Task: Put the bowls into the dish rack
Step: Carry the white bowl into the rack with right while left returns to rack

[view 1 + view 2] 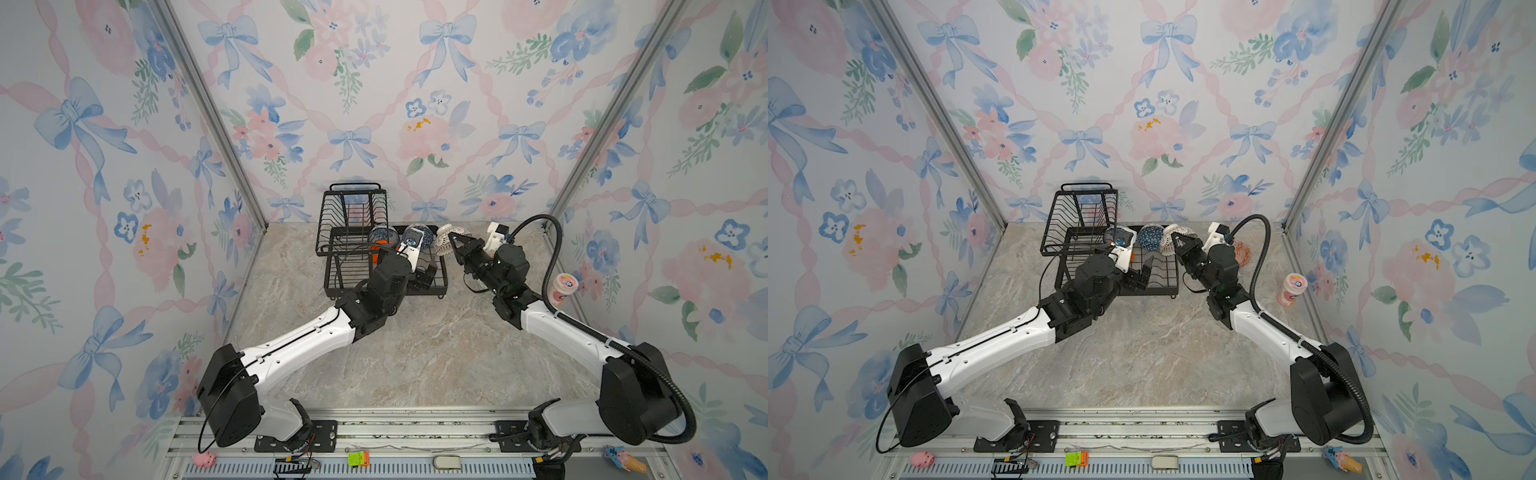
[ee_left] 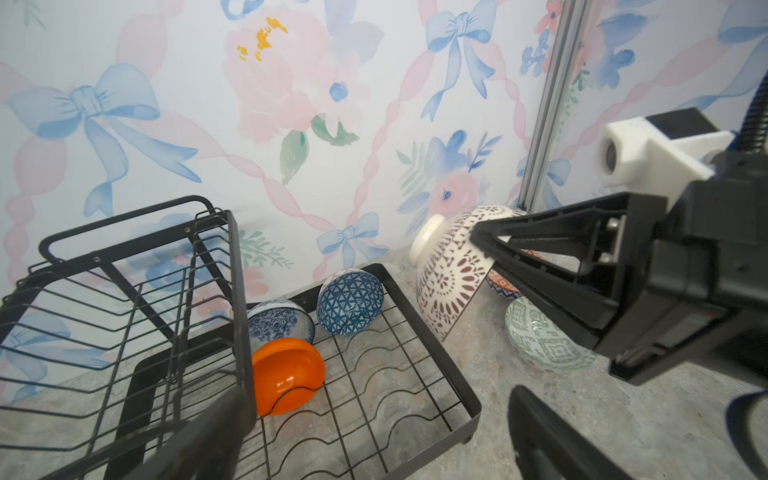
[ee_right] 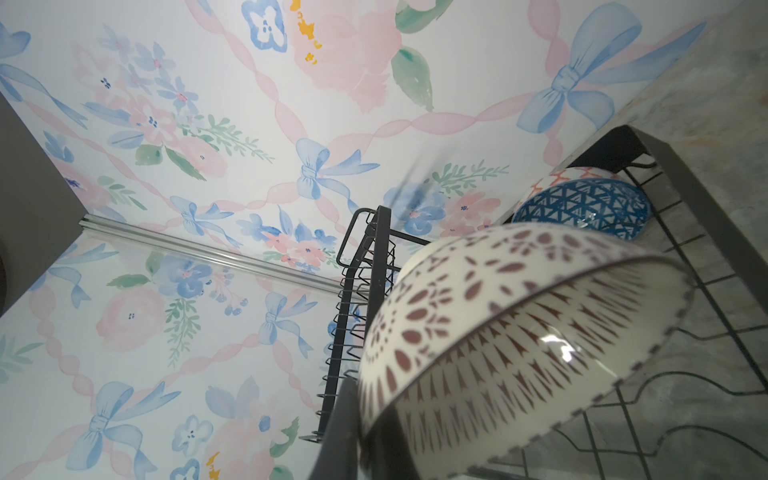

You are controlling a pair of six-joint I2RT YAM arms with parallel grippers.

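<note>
**Right gripper point(image 2: 482, 241) clamped on the rim of the white bowl with dark radial lines point(image 2: 446, 286), which it holds on edge at the right-hand rim of the dish rack point(image 2: 457, 380).**

The left gripper point(image 2: 378, 397) hangs over the rack's base tray, jaws spread wide and empty. In that tray, toward the far end, the plain orange bowl point(image 2: 286, 374), the blue-white floral bowl point(image 2: 278, 322) and the blue geometric bowl point(image 2: 349, 301) stand on edge. The pale green patterned bowl point(image 2: 540, 343) and the orange-white patterned bowl point(image 2: 500, 282) sit on the marble table point(image 1: 415, 353) outside the rack, just past the held bowl. I can't tell whether the held bowl touches the rim.
</note>
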